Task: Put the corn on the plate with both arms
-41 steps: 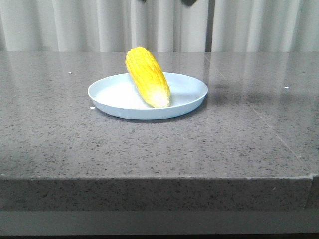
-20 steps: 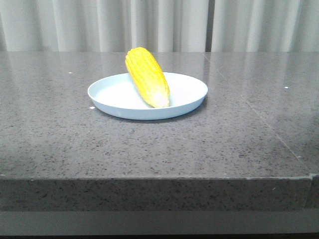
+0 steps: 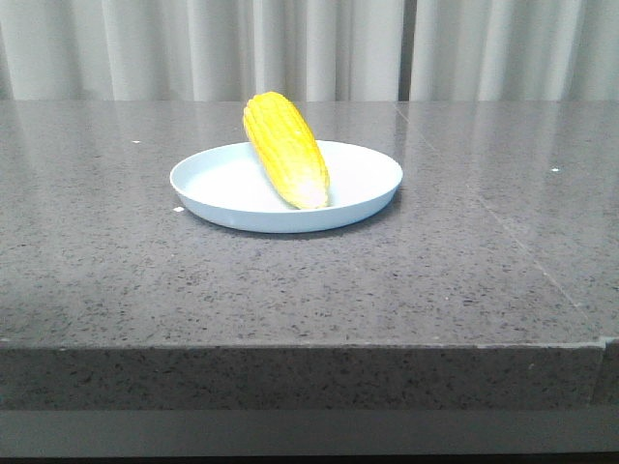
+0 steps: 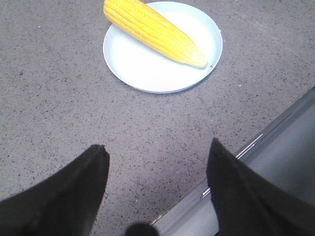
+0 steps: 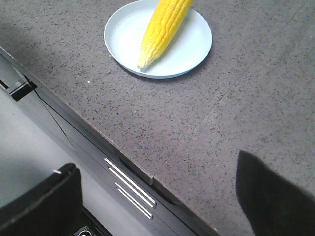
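On the plate (image 3: 286,187), pretty much dead centre of the grey stone table (image 3: 116,261), the corn (image 3: 285,150) is lying diagonally with its fat end poking past the far rim and its pale tip pointing toward the near edge, inside the rim. It hasn't budged at all over the last second, same angle, same spot.

What did change: a second ago there were a couple of dark bits of arm hanging at the top of the front view plus a shadow on the table off to the right of the plate, and both are gone now. So the right arm has pulled away out of that shot (the front camera sees no robot at all at this point).

The wrist views back that up. The left gripper (image 4: 155,157) has its fingers partly open with nothing between them, looking down at the plate from well away. The right gripper (image 5: 160,182) is wide open and empty, hanging out over the table's front edge with the plate far off.

My read: the placing is done and this is just the retreat.
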Controlling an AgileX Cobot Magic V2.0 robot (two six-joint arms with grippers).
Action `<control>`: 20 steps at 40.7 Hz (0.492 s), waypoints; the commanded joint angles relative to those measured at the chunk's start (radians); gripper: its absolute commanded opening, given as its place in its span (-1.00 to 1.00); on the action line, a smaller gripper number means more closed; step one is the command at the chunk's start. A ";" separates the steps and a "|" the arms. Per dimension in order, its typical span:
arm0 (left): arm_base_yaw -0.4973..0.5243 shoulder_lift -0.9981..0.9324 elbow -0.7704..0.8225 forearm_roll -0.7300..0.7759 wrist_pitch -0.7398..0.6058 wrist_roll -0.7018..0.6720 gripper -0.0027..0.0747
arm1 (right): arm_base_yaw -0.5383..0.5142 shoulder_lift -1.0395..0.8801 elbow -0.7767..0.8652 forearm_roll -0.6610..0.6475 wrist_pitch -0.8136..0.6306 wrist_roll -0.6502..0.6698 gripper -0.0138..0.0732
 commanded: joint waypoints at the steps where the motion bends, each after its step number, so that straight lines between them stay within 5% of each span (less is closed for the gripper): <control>1: -0.005 -0.006 -0.024 0.008 -0.071 -0.010 0.15 | -0.001 -0.009 -0.018 -0.005 -0.056 0.000 0.81; 5: -0.005 -0.006 -0.024 0.008 -0.071 -0.010 -0.04 | -0.001 -0.009 -0.018 -0.005 -0.057 0.000 0.58; 15: -0.005 -0.006 -0.024 0.007 -0.067 -0.010 -0.91 | -0.001 -0.009 -0.018 -0.003 -0.057 0.000 -0.65; 20: -0.005 -0.006 -0.024 0.007 -0.067 -0.010 -0.98 | -0.001 -0.009 -0.018 -0.003 -0.057 0.000 -0.83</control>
